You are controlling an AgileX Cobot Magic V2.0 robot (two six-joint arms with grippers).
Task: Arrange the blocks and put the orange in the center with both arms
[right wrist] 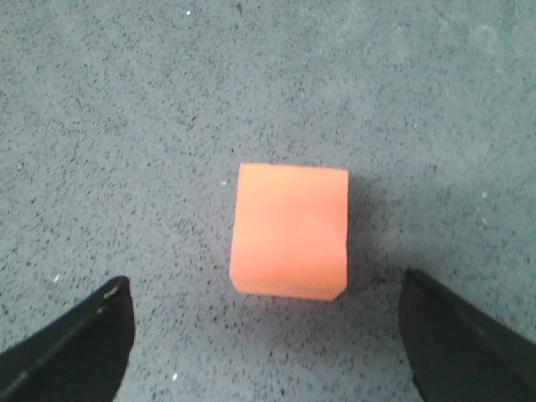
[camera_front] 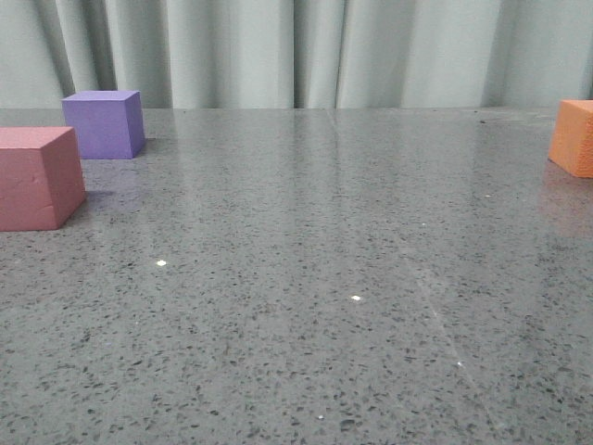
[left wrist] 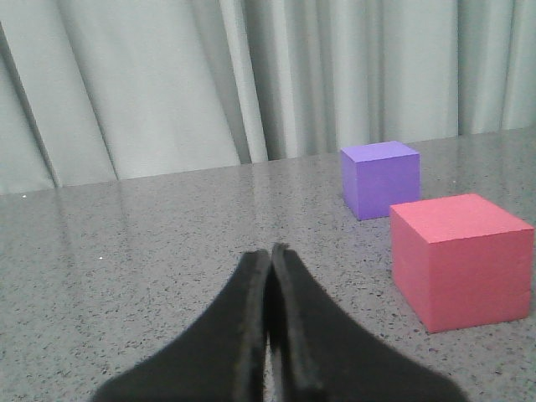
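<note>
The orange cube [camera_front: 574, 136] stands at the table's far right edge, cut off by the frame. In the right wrist view the orange cube [right wrist: 291, 229] lies on the table just ahead of my right gripper [right wrist: 265, 289], which is wide open and empty above it. The pinkish-red cube [camera_front: 35, 176] stands at the far left, with the purple cube [camera_front: 105, 123] behind it. My left gripper [left wrist: 270, 251] is shut and empty, low over the table; the pinkish-red cube [left wrist: 459, 258] and purple cube [left wrist: 381, 177] sit off to one side ahead of it. Neither gripper shows in the front view.
The grey speckled table [camera_front: 306, 278] stretches between the cubes. A pale curtain [camera_front: 296, 51] hangs behind the table's far edge.
</note>
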